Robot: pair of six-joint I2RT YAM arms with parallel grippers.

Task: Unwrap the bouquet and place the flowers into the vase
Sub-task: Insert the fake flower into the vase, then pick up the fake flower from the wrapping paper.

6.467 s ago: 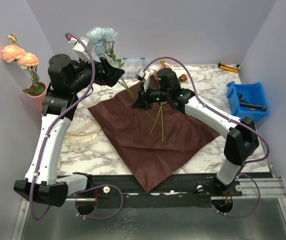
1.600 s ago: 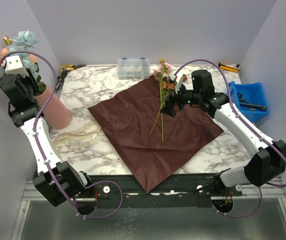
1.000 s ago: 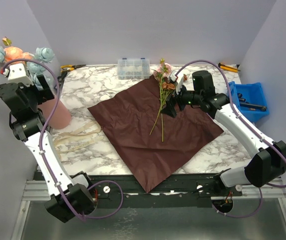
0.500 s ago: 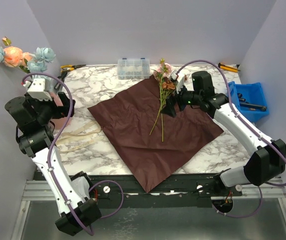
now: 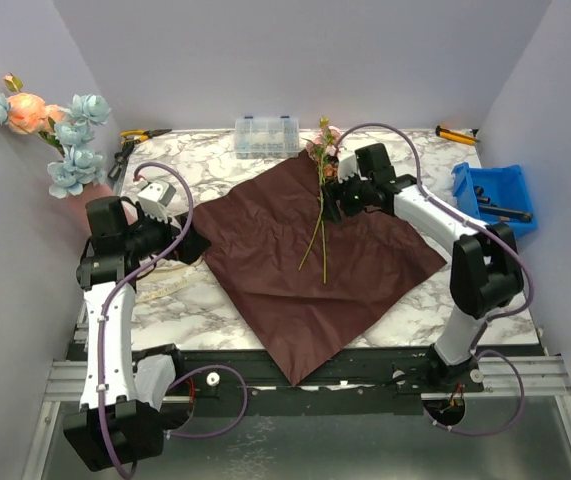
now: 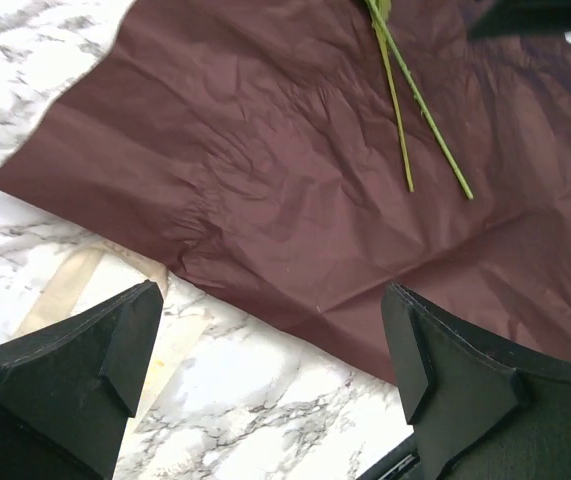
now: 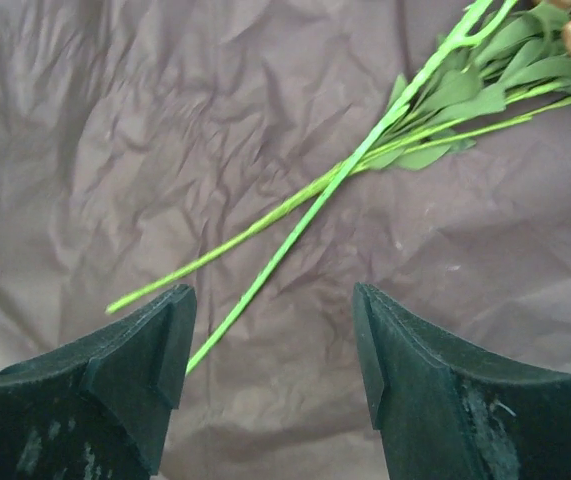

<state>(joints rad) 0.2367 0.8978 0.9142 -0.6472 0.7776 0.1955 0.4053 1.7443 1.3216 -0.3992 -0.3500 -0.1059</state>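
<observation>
The dark red sheet (image 5: 305,275) is lying open and flat on the counter (image 5: 205,165). Two flowers (image 5: 321,215) with thin green stems are lying on it, near its far corner. The right tool (image 7: 270,345) is hanging right over the stems with its fingers apart, holding nothing. The left tool (image 6: 275,350) is wide apart too, hovering over the sheet's left edge and the beige ribbon (image 6: 65,290). The pink vase (image 5: 73,203) is standing at the far left, with blue and peach blooms (image 5: 65,130) in it.
</observation>
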